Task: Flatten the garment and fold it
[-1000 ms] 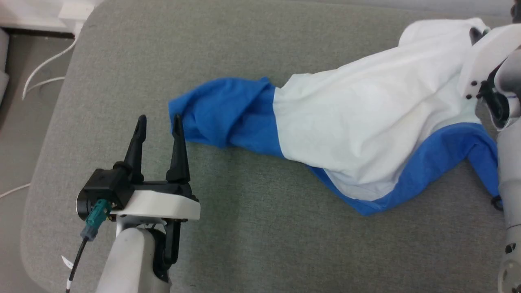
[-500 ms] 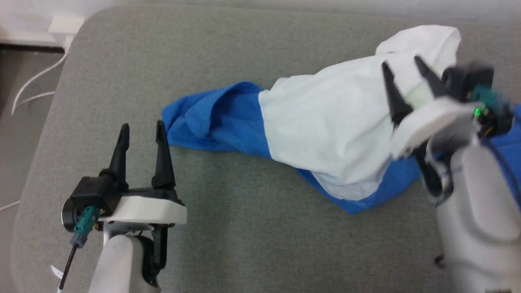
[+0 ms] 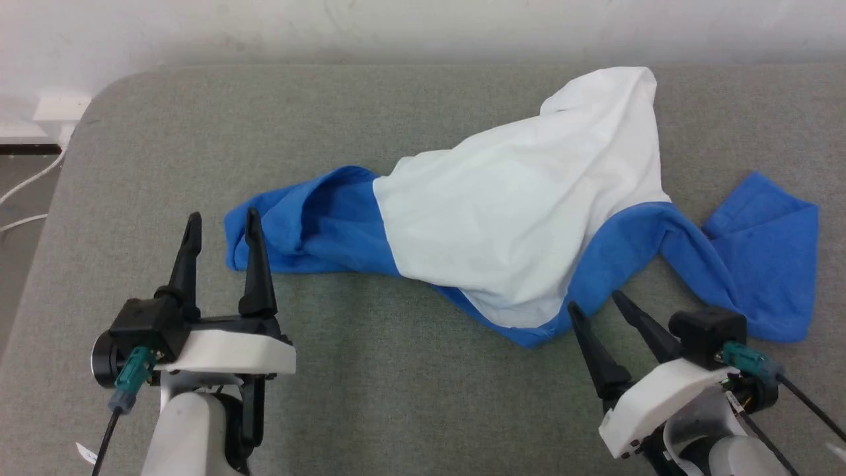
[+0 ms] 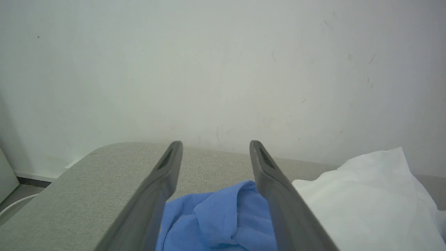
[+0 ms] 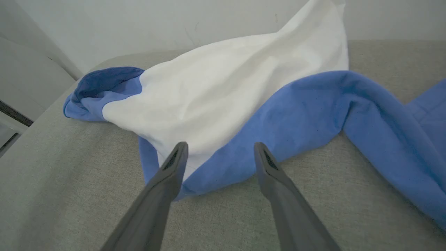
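The right gripper [image 3: 593, 301] has let go of the T-shirt [image 3: 515, 211] and come back down to the near right. A moment ago it was up at the shirt's far right end. The camera has moved too, so the whole picture sits a bit differently. In the head view, the T-shirt lies on the gray table [image 3: 396, 396], stretched long from left to right. One blue sleeve [image 3: 297, 225] is scrunched up at the left end. The other blue sleeve [image 3: 767, 264] lies flatter at the right end. The white middle is lumpy, and its top corner pokes toward the wall [image 3: 396, 26] at the back. The left gripper [image 3: 223, 213] is open, with its tips just beside the scrunched sleeve, and it holds nothing. The right gripper is open too, close to the shirt's near blue edge, and it is empty. I think both are waiting apart so they can pick new spots to pull the shirt flat, because it is not flat yet. In the left wrist view, the two spread fingers frame the bunched blue cloth [image 4: 216, 223], with the white part off to the right. In the right wrist view, the fingers point at the near blue edge [image 5: 244, 153], close to it.
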You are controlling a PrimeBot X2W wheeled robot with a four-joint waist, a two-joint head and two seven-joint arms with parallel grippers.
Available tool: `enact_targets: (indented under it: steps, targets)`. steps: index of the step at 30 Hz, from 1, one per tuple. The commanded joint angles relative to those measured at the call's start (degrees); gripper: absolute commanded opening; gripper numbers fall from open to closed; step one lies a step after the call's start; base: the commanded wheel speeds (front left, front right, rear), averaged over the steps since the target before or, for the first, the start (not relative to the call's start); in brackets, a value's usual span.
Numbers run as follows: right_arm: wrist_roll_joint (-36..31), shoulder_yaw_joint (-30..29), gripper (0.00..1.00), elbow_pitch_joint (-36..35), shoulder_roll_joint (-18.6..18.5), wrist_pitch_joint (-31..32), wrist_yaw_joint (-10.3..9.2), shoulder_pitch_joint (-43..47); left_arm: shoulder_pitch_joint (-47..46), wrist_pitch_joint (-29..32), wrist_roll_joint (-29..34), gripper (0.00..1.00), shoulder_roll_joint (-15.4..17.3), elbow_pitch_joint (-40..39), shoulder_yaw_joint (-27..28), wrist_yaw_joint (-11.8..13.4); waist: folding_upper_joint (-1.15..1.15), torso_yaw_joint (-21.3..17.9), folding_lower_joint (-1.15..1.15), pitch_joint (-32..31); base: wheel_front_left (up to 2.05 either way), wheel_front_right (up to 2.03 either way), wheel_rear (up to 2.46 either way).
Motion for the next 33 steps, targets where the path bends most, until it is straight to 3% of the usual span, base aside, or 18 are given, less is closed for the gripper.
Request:
enact_targets:
  steps: [1,5,13,14,15,16,27,33]
  targets:
    - [0.02,-0.09,1.0,-0.37,0.11,0.95,-0.05,-0.71,0.22,-0.27,0.07,1.0,-0.06,-0.22,-0.09,-0.17,0.0,0.41,0.01,0.49,0.0,0.0,0.0]
    - [-1.86,-0.4,1.0,0.71,0.12,5.12,-0.05,-3.06,0.09,-0.27,-0.47,1.0,-0.06,-0.04,-0.41,-0.04,0.0,1.23,0.01,1.29,0.0,0.0,0.0]
    - [-11.71,-0.83,1.0,2.52,0.12,19.17,-0.05,-6.61,-0.54,-0.27,-1.38,1.0,-0.06,0.52,-1.48,0.19,0.0,3.47,0.01,2.38,0.0,0.0,0.0]
    - [-12.37,-0.9,0.47,2.36,0.12,20.23,-0.05,-6.7,-0.54,-0.27,-1.51,1.0,-0.06,0.66,-1.57,0.23,0.0,3.61,0.01,2.39,0.0,0.0,0.0]
    - [-12.86,-0.99,0.07,2.12,0.12,20.93,-0.05,-6.7,-0.52,-0.27,-1.61,1.0,-0.06,0.77,-1.62,0.28,0.0,3.69,0.01,2.36,0.0,0.0,0.0]
    - [-13.14,-1.29,0.0,1.9,0.12,21.45,-0.05,-6.57,-0.48,-0.27,-1.68,1.0,-0.06,0.87,-1.65,0.36,0.0,3.71,0.01,2.26,0.0,0.0,0.0]
    - [-8.03,-9.23,0.0,-2.33,0.12,18.47,-0.05,-1.63,1.26,-0.27,-1.37,1.0,-0.06,2.11,-1.31,0.46,0.0,1.54,0.01,-1.97,0.0,0.0,0.0]
    - [-5.68,-19.13,0.0,-9.14,0.12,20.66,-0.05,5.73,2.77,-0.27,-0.88,1.0,-0.06,2.17,-1.32,0.27,0.0,-0.3,0.01,-4.37,0.0,0.0,0.0]
